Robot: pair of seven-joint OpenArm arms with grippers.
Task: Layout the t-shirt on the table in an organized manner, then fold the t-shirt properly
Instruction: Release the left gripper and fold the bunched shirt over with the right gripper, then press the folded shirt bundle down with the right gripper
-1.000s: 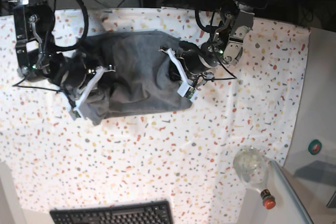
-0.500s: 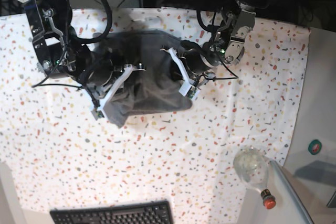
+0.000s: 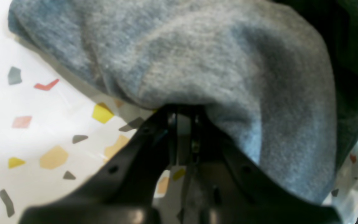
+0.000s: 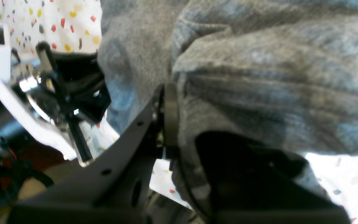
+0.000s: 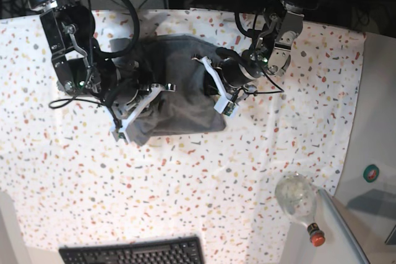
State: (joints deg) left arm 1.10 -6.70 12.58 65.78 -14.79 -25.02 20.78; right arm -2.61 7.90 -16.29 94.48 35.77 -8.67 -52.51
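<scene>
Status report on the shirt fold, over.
Left gripper and right gripper both shut on the t-shirt. Shirt bunched, partly lifted off the table. Nothing in the way.

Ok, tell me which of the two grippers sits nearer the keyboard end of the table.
The right gripper, shut on the t-shirt at its left side in the base view. The left gripper grips the opposite edge slightly farther from the keyboard.
</scene>
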